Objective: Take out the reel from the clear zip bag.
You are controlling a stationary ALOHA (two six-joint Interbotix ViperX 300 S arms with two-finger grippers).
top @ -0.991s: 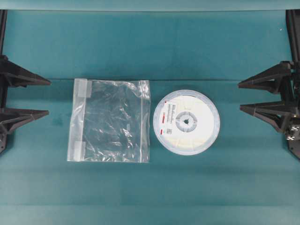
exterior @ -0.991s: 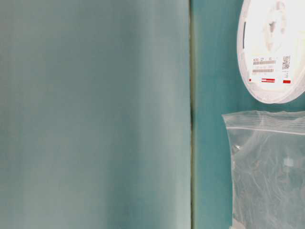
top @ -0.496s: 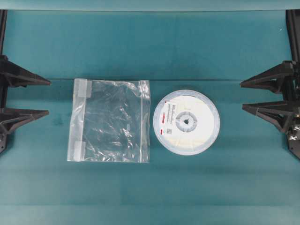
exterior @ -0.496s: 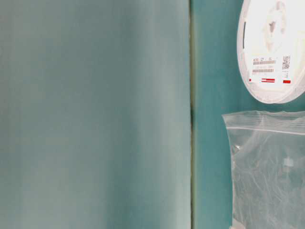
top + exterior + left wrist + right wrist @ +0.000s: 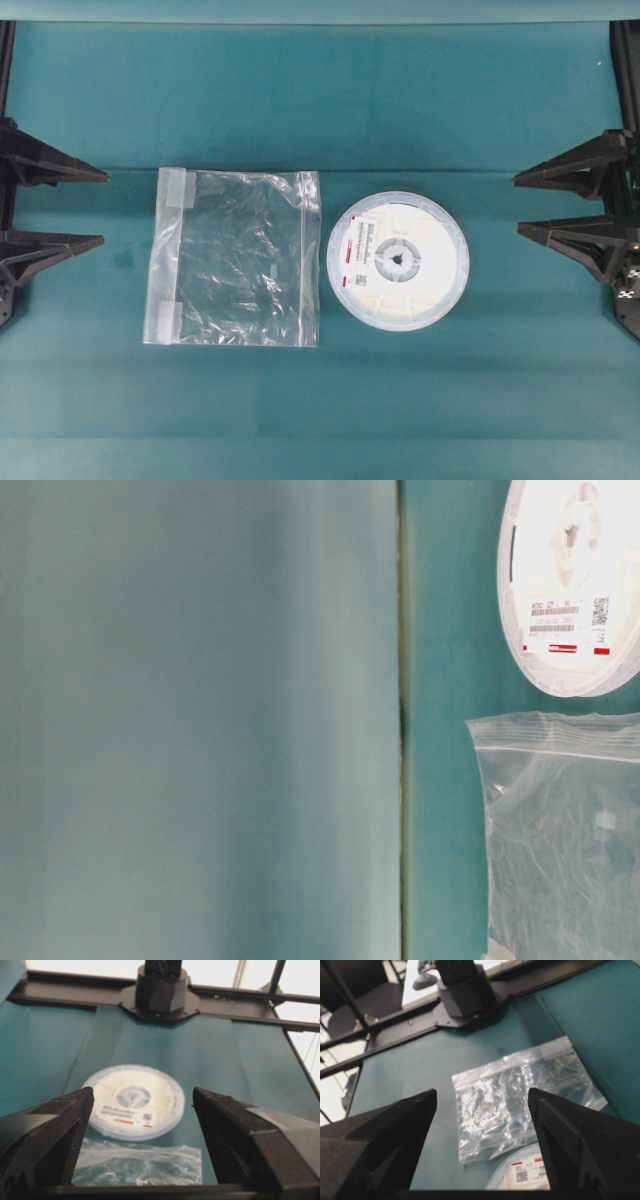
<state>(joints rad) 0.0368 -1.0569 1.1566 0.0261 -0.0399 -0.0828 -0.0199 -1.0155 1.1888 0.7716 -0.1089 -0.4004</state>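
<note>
The left gripper point(image 5: 100, 208) at the left edge and the right gripper point(image 5: 518, 206) at the right edge both stand with jaws spread wide, holding nothing. Between them on the teal table point(image 5: 320, 100), the reel point(image 5: 398, 260) lies flat, right of the clear zip bag point(image 5: 235, 258) and just beside its zip strip, outside it.

left end effector point(image 5: 104, 209) agape, right end effector point(image 5: 512, 205) agape

Crinkly glossy clear zip bag point(image 5: 235, 258); smooth translucent plastic reel point(image 5: 398, 260); matt table point(image 5: 320, 100).
</note>
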